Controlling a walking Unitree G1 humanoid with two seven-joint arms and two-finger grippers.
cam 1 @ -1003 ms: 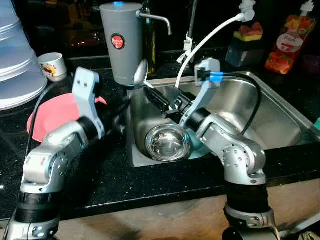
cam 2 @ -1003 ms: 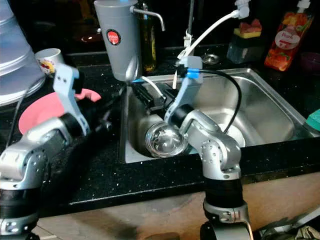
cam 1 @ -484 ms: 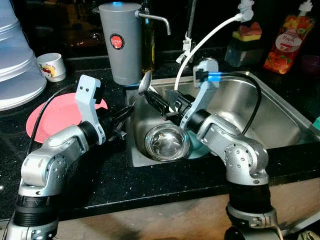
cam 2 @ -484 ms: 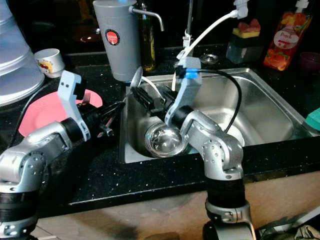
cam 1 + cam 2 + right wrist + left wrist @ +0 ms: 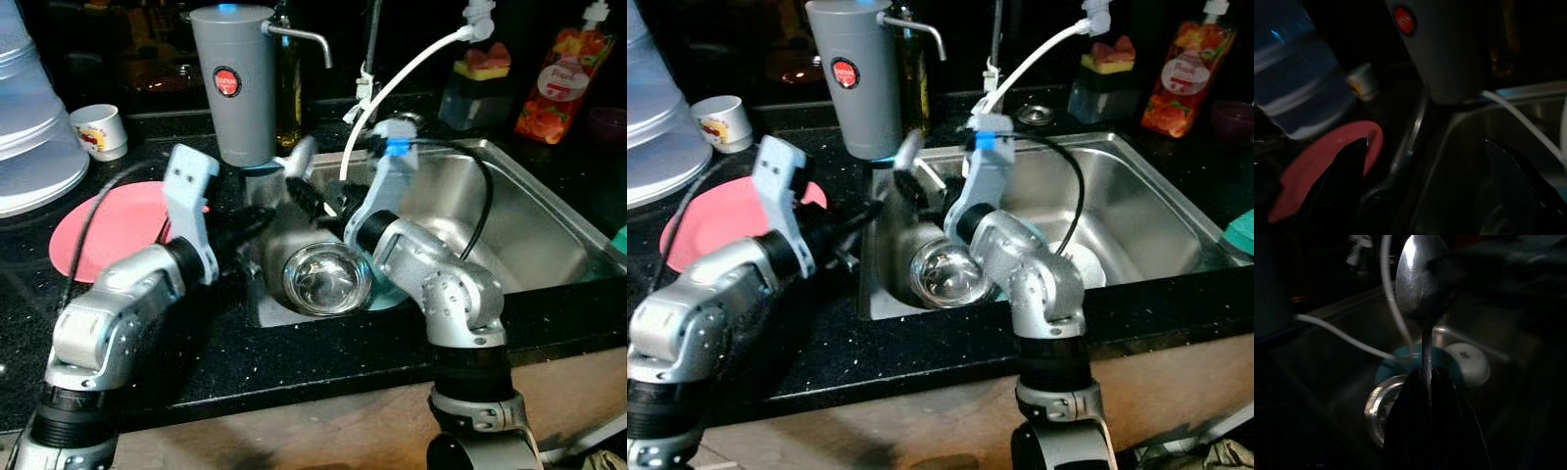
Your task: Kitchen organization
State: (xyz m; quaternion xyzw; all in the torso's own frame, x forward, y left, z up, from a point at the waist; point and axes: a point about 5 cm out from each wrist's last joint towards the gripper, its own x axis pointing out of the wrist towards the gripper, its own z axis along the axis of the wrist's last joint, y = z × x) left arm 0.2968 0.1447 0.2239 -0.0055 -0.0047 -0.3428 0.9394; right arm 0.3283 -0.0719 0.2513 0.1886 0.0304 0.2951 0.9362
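Note:
A steel spoon (image 5: pixel 299 157) stands bowl-up over the left rim of the sink (image 5: pixel 529 206). My left gripper (image 5: pixel 253 217) reaches in from the counter and is shut on its handle; the left wrist view has the spoon (image 5: pixel 1420 284) rising from between the dark fingers (image 5: pixel 1410 401). My right gripper (image 5: pixel 302 196) sits just right of the spoon, inside the sink. Its fingers (image 5: pixel 1342 181) are spread wide open, with the spoon handle (image 5: pixel 1408 142) apart from them. Below both grippers, a steel bowl (image 5: pixel 328 277) rests on a teal plate (image 5: pixel 387 294).
A pink plate (image 5: pixel 108 220) lies on the black counter at left, beside a large water bottle (image 5: pixel 29 108) and a small cup (image 5: pixel 98 130). A grey water dispenser (image 5: pixel 233 83) stands behind the sink's corner. A white hose (image 5: pixel 411 69) arcs over the sink.
The spoon has stayed in my left gripper. My left arm moved a little right at the sink's rim, still shut on the handle; my right gripper stayed open.

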